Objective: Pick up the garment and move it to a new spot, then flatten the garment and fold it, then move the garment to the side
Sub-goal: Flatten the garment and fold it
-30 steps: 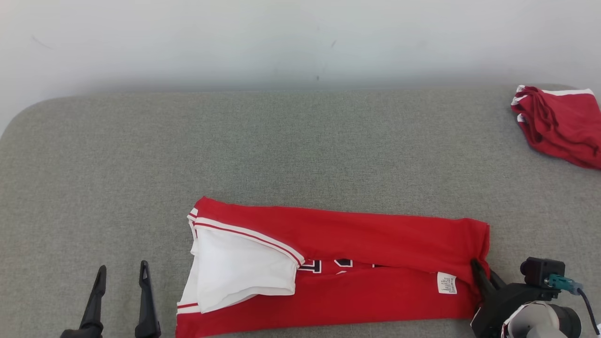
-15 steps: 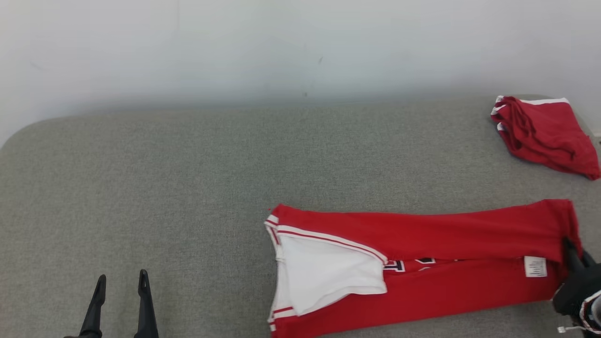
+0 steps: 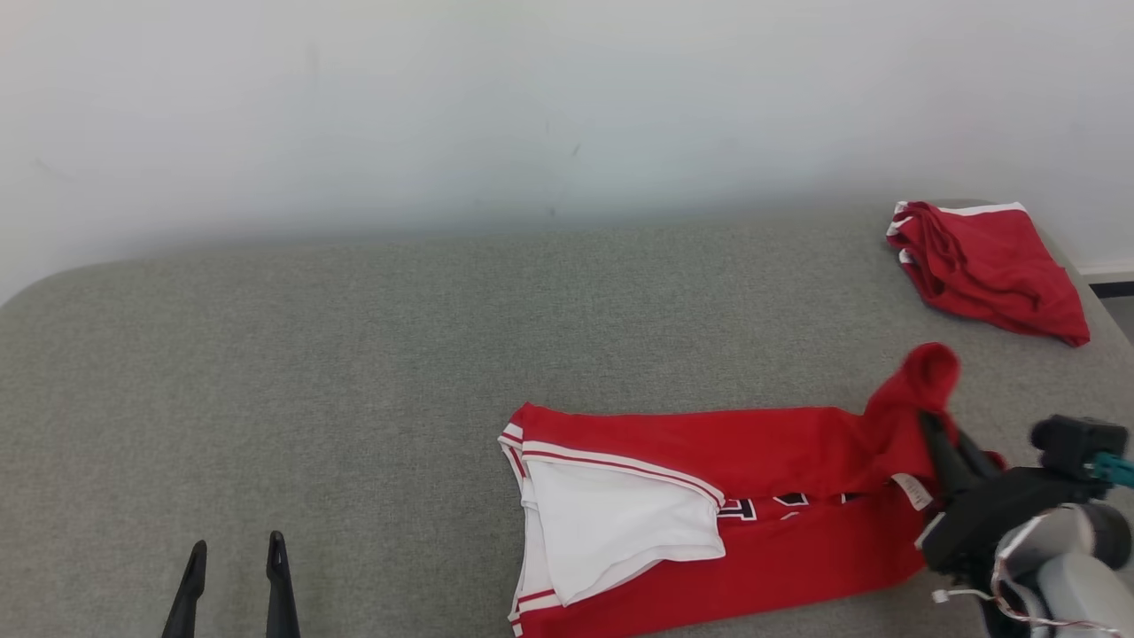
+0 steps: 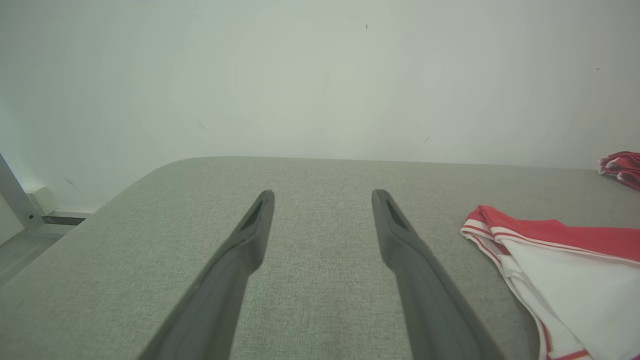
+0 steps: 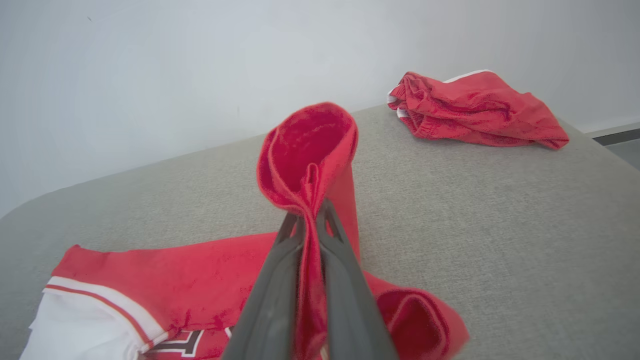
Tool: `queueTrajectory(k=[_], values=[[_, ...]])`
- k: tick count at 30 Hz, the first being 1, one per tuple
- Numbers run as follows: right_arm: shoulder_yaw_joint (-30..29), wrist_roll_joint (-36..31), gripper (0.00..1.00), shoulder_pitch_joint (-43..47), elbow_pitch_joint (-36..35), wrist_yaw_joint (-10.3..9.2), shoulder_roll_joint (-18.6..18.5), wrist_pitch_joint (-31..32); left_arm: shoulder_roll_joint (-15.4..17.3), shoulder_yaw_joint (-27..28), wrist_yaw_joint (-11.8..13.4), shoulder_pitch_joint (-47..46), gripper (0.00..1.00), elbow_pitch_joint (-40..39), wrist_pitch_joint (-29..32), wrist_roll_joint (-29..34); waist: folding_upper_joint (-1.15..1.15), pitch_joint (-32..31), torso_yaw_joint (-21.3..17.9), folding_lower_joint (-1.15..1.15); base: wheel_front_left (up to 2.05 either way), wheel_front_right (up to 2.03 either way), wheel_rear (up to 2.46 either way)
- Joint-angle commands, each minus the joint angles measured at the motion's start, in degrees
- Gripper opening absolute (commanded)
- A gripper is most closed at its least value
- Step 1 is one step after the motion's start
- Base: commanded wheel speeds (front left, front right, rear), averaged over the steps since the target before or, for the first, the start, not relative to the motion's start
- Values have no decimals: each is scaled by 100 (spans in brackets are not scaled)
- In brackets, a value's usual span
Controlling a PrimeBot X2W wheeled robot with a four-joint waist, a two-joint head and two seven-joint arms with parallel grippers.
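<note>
The garment [image 3: 762,452] is a red jersey with white trim and a white inner panel, folded into a long strip on the grey padded surface [image 3: 354,354]. My right gripper [image 3: 930,424] is shut on the garment's right end and holds that end up off the surface. In the right wrist view the right gripper [image 5: 311,212] pinches the red cloth [image 5: 305,150], which loops above the fingertips. My left gripper [image 3: 235,554] stands open at the lower left, well clear of the garment. The left wrist view shows the left gripper [image 4: 322,197] with nothing between its fingers and the garment's left end [image 4: 550,250] to the right.
A second red garment [image 3: 983,266] lies crumpled at the far right corner of the surface, also seen as a red heap [image 5: 475,107] in the right wrist view. A pale wall [image 3: 532,106] stands behind. The surface's right edge is close to my right arm.
My right gripper closed on the garment's right end and lifted it, bunching it up. The head camera turned, shifting the whole picture. The left gripper stayed open.
</note>
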Motion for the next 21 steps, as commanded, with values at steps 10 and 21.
queueTrajectory(k=[10,21], values=[[686,11,0,60,-1249,-16,990,730,-21,-91,-78,-56,100,137,-18,15,0,-59,284,0,0,0,0],[1294,-187,0,-352,-693,-16,1842,753,-25,-451,-20,-284,100,314,-18,-84,0,61,750,0,0,0,0]])
